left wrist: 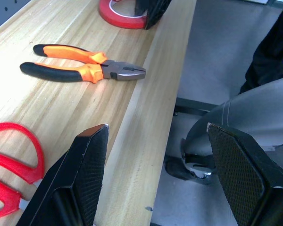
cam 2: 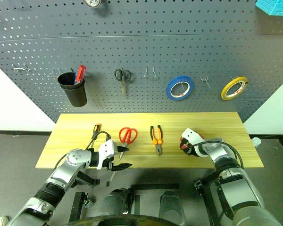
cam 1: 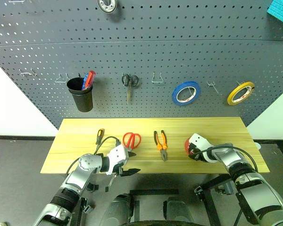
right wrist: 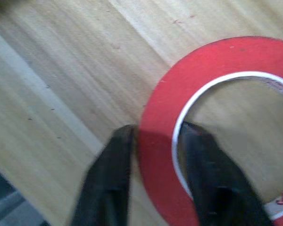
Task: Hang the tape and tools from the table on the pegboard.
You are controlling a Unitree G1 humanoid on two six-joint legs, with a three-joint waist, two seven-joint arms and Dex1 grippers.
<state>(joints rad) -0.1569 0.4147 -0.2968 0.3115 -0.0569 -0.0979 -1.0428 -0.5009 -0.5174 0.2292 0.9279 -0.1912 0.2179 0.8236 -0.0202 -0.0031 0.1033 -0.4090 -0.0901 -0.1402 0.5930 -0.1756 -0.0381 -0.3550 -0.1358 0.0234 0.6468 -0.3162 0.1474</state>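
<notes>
The red tape [right wrist: 217,61] lies flat on the table [cam 1: 207,127] at its right front. My right gripper [right wrist: 155,136] points down onto it, closing on the ring's wall with one finger inside the core and one outside. The pliers [cam 1: 161,142], red-handled scissors [cam 1: 131,140] and screwdriver [cam 1: 99,136] lie in a row along the table's middle and left. My left gripper [cam 1: 131,163] hangs open at the front edge, just in front of the scissors, holding nothing. The pegboard [cam 1: 179,42] rises behind the table.
On the pegboard hang a black cup [cam 1: 81,94] with pens, small dark scissors [cam 1: 129,82], a blue tape roll [cam 1: 185,92] and a yellow roll [cam 1: 240,92]. Bare hooks [cam 1: 158,79] sit between the dark scissors and the blue roll. Grey floor lies beyond the table's front edge.
</notes>
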